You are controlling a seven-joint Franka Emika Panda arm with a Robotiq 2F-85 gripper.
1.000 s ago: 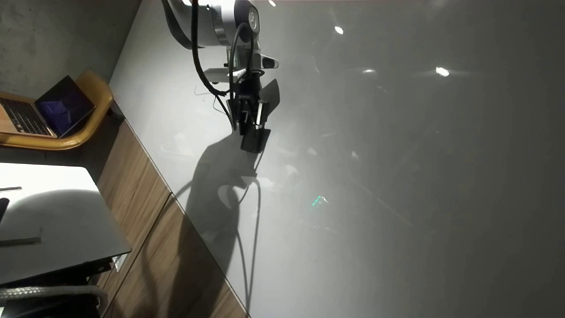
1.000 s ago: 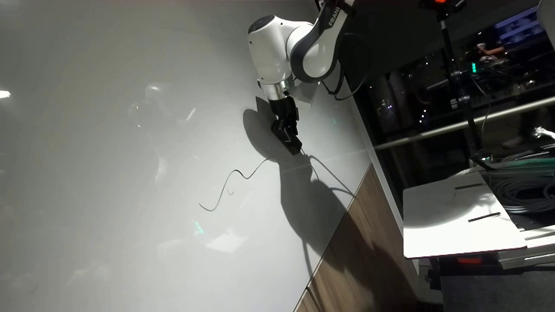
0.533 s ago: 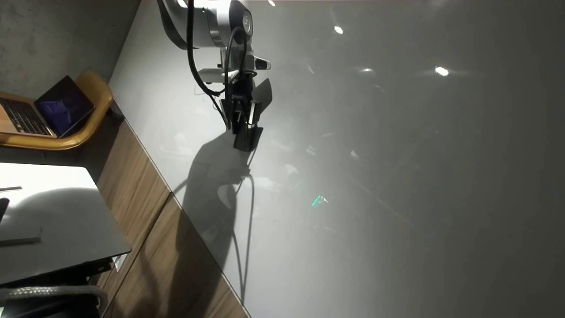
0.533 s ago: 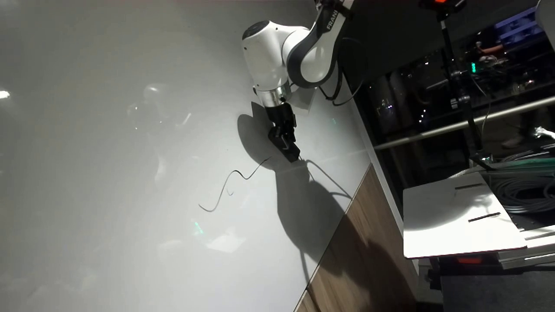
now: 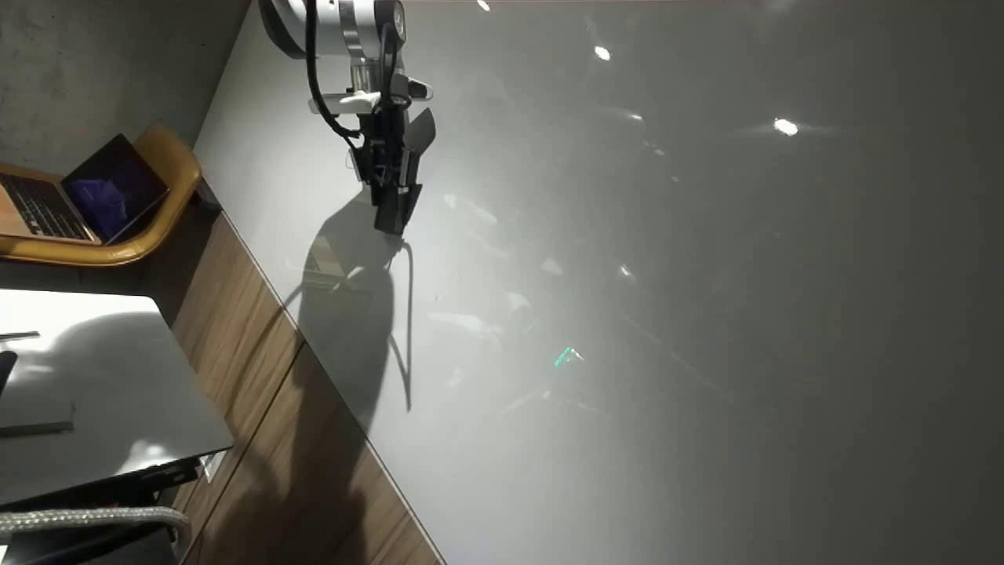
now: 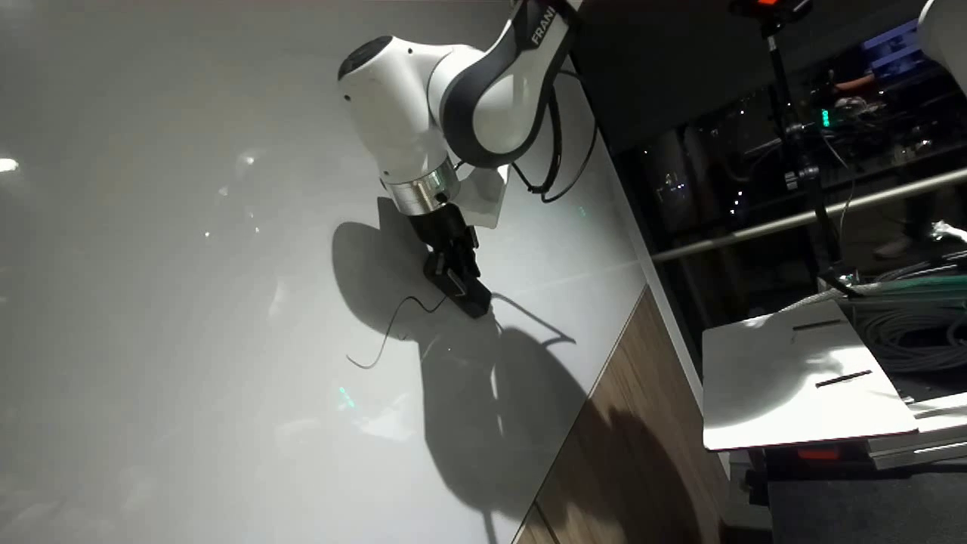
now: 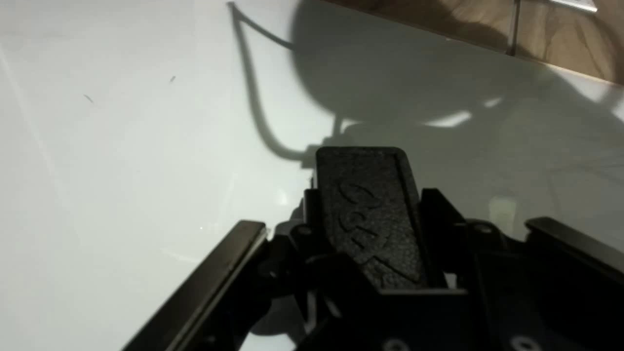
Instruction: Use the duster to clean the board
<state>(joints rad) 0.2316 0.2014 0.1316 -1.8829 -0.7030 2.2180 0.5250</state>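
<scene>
Smooth, rounded white shells (image 6: pixel 389 98) cover the arm (image 6: pixel 408 140), with a dark disc (image 6: pixel 364 57) capping its left end, a dark grey band (image 6: pixel 457 117) curving round one joint (image 6: pixel 508 117), and lettering (image 6: pixel 542 26) showing FRAN. A shiny silver collar (image 6: pixel 423 191) meets the black gripper (image 7: pixel 373 202), dotted with round screws (image 7: pixel 524 343); black cables (image 6: pixel 557 136) loop at the right.

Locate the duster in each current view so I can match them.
An exterior view: duster left of centre, upper half.
An exterior view: duster near centre.
Wrist view: duster right of centre, mostly lower half.
Shared landmark: wooden panel along the board: lower left, lower right, upper right, respectively.
</scene>
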